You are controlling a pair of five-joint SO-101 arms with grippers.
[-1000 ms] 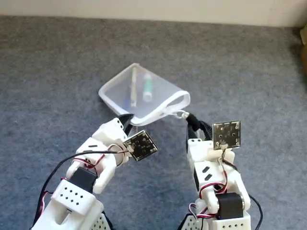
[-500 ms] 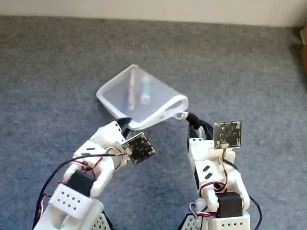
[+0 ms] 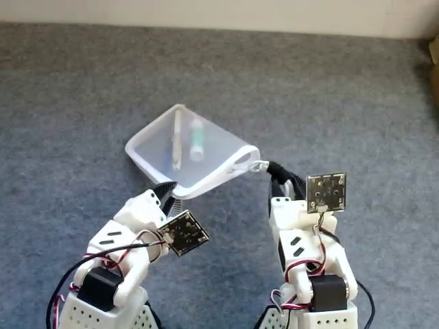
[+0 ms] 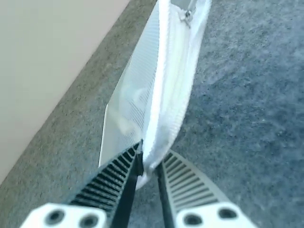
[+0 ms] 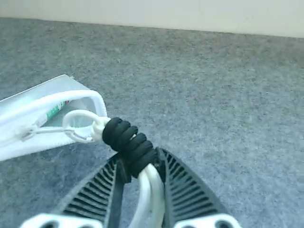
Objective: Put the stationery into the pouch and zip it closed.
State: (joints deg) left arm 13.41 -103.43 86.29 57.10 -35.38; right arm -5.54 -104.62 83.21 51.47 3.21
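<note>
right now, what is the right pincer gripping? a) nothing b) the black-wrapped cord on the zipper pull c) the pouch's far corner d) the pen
b: the right pincer is shut on the black-wrapped cord that leads to the zipper of the pouch.

An indoor room, office-like (hard to say more): a grey carpet-like surface [image 3: 343,89] meeting a pale wall [image 3: 206,10].

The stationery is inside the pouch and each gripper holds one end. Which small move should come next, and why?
Probably the right gripper should draw the pull cord away from the left gripper, which pins the pouch at its opposite end. In the right wrist view the pouch looks open near the cord, so the zip seems not fully closed.
</note>
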